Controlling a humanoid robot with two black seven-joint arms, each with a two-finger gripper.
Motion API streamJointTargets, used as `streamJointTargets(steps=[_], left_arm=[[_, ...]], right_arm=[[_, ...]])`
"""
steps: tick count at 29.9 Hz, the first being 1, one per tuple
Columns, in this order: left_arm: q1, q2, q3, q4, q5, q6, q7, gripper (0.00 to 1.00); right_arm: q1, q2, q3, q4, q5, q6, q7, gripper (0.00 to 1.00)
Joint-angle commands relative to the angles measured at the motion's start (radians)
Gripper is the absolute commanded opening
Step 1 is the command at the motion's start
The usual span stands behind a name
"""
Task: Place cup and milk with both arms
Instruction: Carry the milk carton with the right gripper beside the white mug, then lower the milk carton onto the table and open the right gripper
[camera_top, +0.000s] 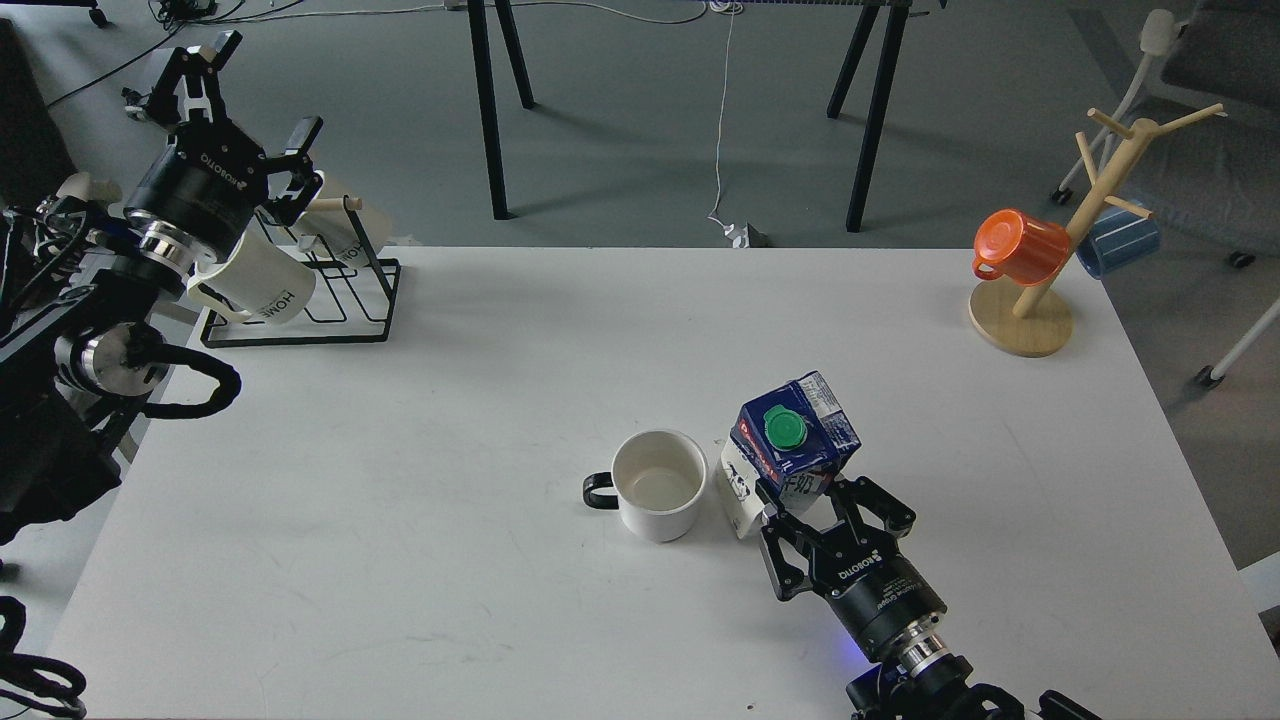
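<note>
**Inspector:** A little right of the middle of the white surface (400, 600), the right gripper (815, 520) stands at the milk (795, 440). Its jaws are spread about the carton's lower part, one finger on either side; whether the pads press the carton I cannot tell.

**Clerk:** And the left?

**Inspector:** The left gripper (262, 95) is raised at the far left, jaws wide apart, holding nothing. It hangs above a black wire rack (340, 300) carrying two cream mugs (260, 285).

**Clerk:** Position of the task items?

**Inspector:** The cup (657, 485) stands upright near the middle of the surface, black handle pointing left, inside pale. The milk stands just beside it on the right, green cap facing upward, carton leaning a little.

**Clerk:** Legible markings?

**Inspector:** "ROBOTIQ" on both gripper bodies. "HOME" on one of the cream mugs. The carton's red label is too small to read.

**Clerk:** Anything further?

**Inspector:** An orange cup (1020, 245) hangs on a wooden mug tree (1050, 290) at the far right corner.
</note>
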Motion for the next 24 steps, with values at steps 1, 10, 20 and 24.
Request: streamJointTargets(steps=[1, 10, 20, 24], left_arm=[[0.000, 0.001, 0.000, 0.000, 0.000, 0.000, 0.000, 0.99], [0.000, 0.001, 0.000, 0.000, 0.000, 0.000, 0.000, 0.99], [0.000, -0.001, 0.000, 0.000, 0.000, 0.000, 0.000, 0.99], [0.000, -0.001, 0.000, 0.000, 0.000, 0.000, 0.000, 0.99]], right_arm=[[0.001, 0.001, 0.000, -0.002, 0.000, 0.000, -0.002, 0.60], [-0.004, 0.000, 0.000, -0.002, 0.000, 0.000, -0.002, 0.65], [-0.013, -0.002, 0.000, 0.002, 0.003, 0.000, -0.002, 0.98], [-0.025, -0.003, 0.000, 0.013, 0.003, 0.000, -0.004, 0.98]])
